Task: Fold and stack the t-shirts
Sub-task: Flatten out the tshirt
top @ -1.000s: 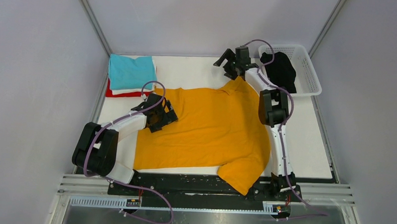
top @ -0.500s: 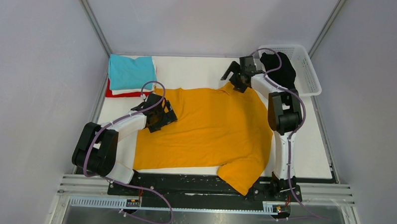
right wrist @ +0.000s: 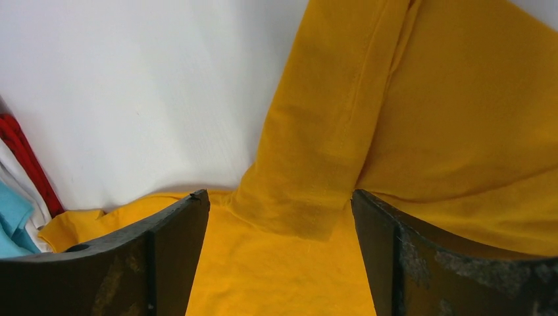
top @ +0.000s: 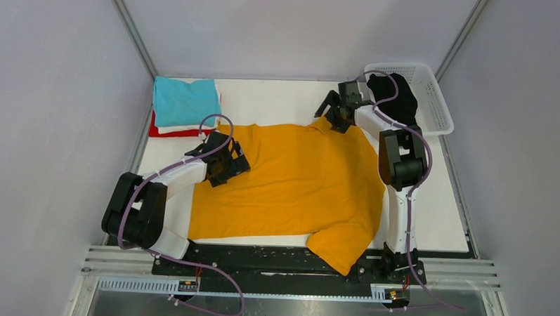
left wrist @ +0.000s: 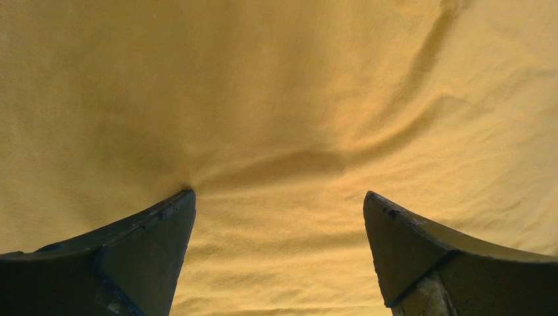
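1. Mustard-orange cloth dominates my overhead feed: the mustard-orange t-shirt (top: 297, 180) lies spread flat across the white table (top: 279, 95), and its near sleeve (top: 339, 248) drapes over the table's front edge.
2. My left gripper (top: 224, 163) sits on the shirt's left edge. Its jaws are spread wide and have hold of nothing. On the wrist feed I see one fingertip (left wrist: 174, 207) pressing the fabric, with shallow creases fanning out from it.
3. My right gripper (top: 333, 112) hovers at the shirt's far edge, jaws likewise wide apart and gripping nothing. Its wrist feed shows a folded-over flap (right wrist: 316, 158) of the shirt, stitched along the hem, lying under the gap between the fingers.
4. Just beyond the shirt's far-left corner I see a folded stack: the teal t-shirt (top: 186, 100) on top, the white t-shirt (top: 188, 130) beneath it, the red t-shirt (top: 164, 133) at the bottom.
5. Past the shirt's far-right corner, the black t-shirt (top: 400, 100) lies heaped in a white lattice basket (top: 437, 107).
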### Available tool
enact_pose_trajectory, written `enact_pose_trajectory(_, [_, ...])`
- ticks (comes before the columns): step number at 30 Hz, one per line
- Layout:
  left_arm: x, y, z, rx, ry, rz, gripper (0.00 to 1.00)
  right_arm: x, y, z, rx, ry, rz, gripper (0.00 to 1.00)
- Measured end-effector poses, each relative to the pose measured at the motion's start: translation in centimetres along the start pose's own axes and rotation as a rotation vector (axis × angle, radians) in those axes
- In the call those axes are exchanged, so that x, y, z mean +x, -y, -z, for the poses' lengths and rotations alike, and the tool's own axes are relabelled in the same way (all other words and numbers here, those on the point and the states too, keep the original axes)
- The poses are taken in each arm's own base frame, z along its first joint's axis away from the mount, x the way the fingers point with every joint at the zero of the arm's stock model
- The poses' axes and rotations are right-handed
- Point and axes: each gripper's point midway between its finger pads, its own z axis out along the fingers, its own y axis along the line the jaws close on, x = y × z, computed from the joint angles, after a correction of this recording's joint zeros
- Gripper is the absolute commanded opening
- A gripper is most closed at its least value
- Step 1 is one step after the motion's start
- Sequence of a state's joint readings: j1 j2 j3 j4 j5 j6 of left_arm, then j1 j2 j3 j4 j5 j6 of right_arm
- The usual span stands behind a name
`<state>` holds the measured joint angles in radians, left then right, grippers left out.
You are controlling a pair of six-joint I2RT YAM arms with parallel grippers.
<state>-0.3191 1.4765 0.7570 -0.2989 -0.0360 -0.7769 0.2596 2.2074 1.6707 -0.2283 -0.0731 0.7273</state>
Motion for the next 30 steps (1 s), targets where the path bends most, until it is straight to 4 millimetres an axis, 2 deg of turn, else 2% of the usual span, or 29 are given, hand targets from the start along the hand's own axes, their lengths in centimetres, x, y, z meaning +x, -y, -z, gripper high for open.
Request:
enact_pose_trajectory(5, [0.0,0.0,0.0,0.0,0.0,-0.001,0.99,0.5,0.1,-1.0,-0.004,-0.024,-0.011,0.86])
enact_pose_trajectory(13, [0.0,0.0,0.0,0.0,0.0,-0.002,0.99,0.4,-0.2,-1.2,-0.031,-0.034,-0.028,0.84])
enact_pose_trajectory(24, [0.0,0.0,0.0,-0.001,0.0,-0.003,0.99,-1.7,-4.4,-3.5,-0.265,-0.013,-0.105,0.84])
enact_pose_trajectory(30, [0.0,-0.1,0.0,-0.001,0.0,-0.01,0.99,-2.7,-5.9,-5.3,-0.325,-0.005,-0.149,0.85])
